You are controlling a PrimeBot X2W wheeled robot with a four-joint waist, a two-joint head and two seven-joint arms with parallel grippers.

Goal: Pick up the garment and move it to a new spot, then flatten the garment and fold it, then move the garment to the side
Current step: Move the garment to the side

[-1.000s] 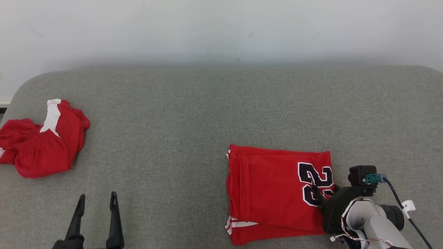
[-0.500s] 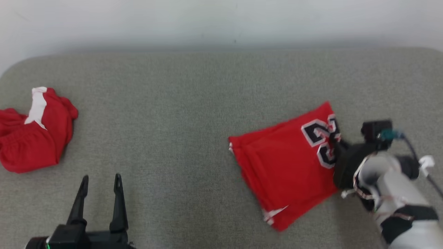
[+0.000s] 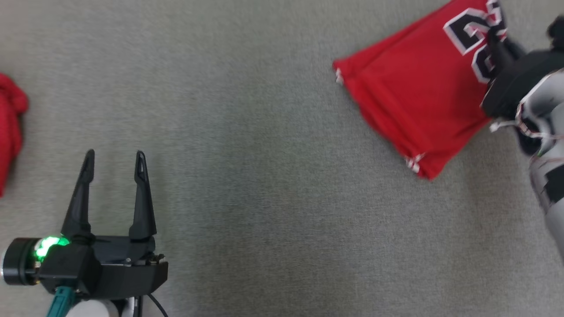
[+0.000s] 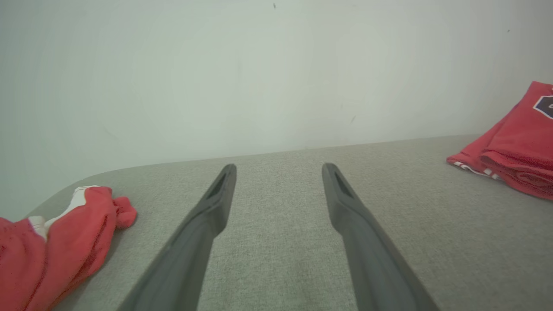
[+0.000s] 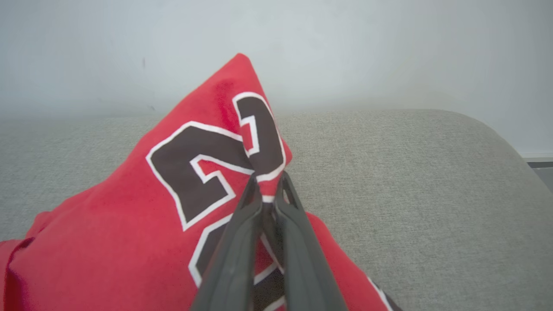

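The garment (image 3: 418, 97) is a folded red jersey with black, white-edged numbers, at the upper right of the head view. My right gripper (image 3: 493, 39) is shut on its numbered edge. In the right wrist view the fingers (image 5: 248, 216) pinch a fold of the garment (image 5: 129, 224) and lift that edge off the surface. From the left wrist view the garment (image 4: 518, 147) lies at the far right. My left gripper (image 3: 113, 158) stands open at the lower left, over bare grey fabric, with nothing between its fingers (image 4: 216, 203).
A second red garment (image 4: 56, 242) with white trim lies crumpled at the left, its edge showing in the head view (image 3: 11, 127). The grey padded surface (image 3: 264, 198) stretches wide between the two. A pale wall (image 4: 259, 65) rises behind it.
The right gripper closed on the jersey's numbered edge and dragged it up and to the right, turning it. The head camera tilted downward, so the whole picture shifted. The left gripper stays open.
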